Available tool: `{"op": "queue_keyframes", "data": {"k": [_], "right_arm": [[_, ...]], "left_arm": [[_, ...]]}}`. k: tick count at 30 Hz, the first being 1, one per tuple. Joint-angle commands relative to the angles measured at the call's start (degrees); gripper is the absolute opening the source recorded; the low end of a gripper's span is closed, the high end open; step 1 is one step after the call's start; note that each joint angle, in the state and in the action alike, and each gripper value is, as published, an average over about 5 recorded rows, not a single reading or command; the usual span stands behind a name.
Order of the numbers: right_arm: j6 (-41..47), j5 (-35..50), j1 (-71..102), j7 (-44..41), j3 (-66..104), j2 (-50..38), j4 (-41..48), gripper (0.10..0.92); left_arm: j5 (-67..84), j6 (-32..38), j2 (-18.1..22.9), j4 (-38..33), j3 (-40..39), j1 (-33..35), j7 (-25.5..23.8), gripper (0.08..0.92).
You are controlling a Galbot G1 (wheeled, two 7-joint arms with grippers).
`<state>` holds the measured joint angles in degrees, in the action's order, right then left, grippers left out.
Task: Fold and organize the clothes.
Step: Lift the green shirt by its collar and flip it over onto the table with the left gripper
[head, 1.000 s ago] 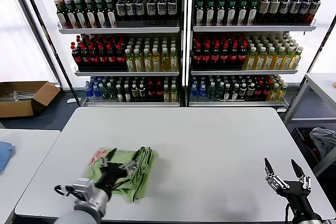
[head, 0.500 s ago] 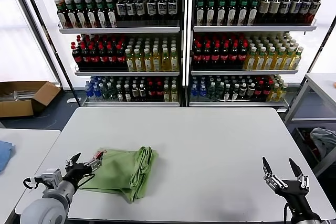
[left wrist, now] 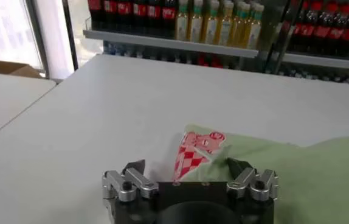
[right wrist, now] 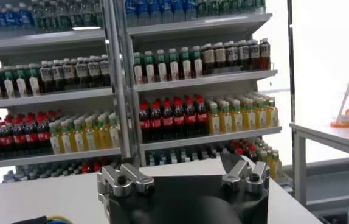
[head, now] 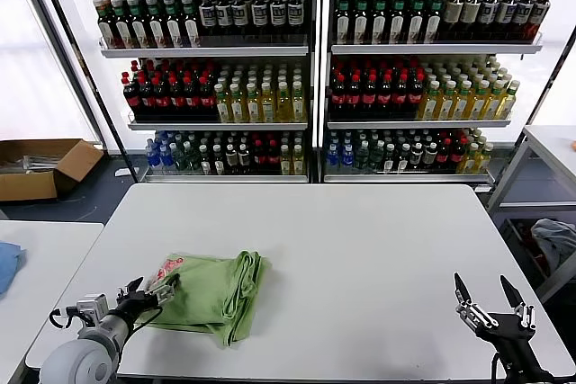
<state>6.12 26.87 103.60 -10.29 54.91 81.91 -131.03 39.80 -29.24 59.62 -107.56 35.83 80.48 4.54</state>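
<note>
Bright, even lighting throughout; strong daylight whitens the window [head: 40,87] at the left of the head view and the upper right of the right wrist view. The white table [head: 360,249] carries only soft, faint shadows, with mild glare. Shelf bottles [left wrist: 223,18] in the left wrist view appear slightly soft.

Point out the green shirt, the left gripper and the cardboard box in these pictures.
shirt [head: 216,287], head view, middle of the folded green fabric.
left gripper [head: 155,292], head view, midway between its open fingertips.
box [head: 40,168], head view, its front brown wall.
</note>
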Motion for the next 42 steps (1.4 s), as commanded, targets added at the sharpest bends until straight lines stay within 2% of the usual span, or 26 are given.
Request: {"op": "queue_keyframes", "data": {"k": [1,14,19,22,25,28,33,37,42], "right_arm": [[0.1,0.2,0.2,0.1,0.1,0.1,-0.6,0.823],[0.5,-0.1,0.0,0.3,0.1,0.7,-1.5,0.823],[0.6,-0.4,-0.5,0.5,-0.2,1.0,-1.4,0.823],[0.6,-0.4,-0.7,0.5,-0.2,1.0,-1.4,0.823],[0.5,-0.3,-1.0,0.4,-0.3,0.9,-1.1,0.823],[0.4,-0.2,-1.3,0.5,-0.7,0.9,-0.8,0.823],[0.4,-0.2,-1.9,0.5,-1.5,0.8,-0.9,0.823],[0.2,0.6,-1.8,0.5,-1.0,0.7,-0.9,0.823],[-0.2,3.1,-0.7,0.4,0.9,0.3,-0.3,0.823]], "left_arm": [[-0.6,1.4,0.8,2.9,-0.9,0.2,-2.9,0.785],[0.0,4.0,3.2,0.8,0.1,1.4,-2.1,0.394],[0.1,5.7,2.4,0.2,8.5,0.2,-1.3,0.246],[0.4,5.7,-1.2,1.9,18.3,-1.6,-1.6,0.165],[0.8,5.5,-6.5,4.7,26.3,-2.5,-2.6,0.128],[0.9,5.0,-11.1,6.7,31.3,-2.6,-3.4,0.128],[1.3,4.0,-16.3,5.8,33.2,-2.1,-4.1,0.128],[0.7,2.9,-16.7,1.6,30.3,-1.9,-3.9,0.128],[-2.3,0.1,-11.1,-6.9,21.2,-0.6,-1.9,0.128]]}}
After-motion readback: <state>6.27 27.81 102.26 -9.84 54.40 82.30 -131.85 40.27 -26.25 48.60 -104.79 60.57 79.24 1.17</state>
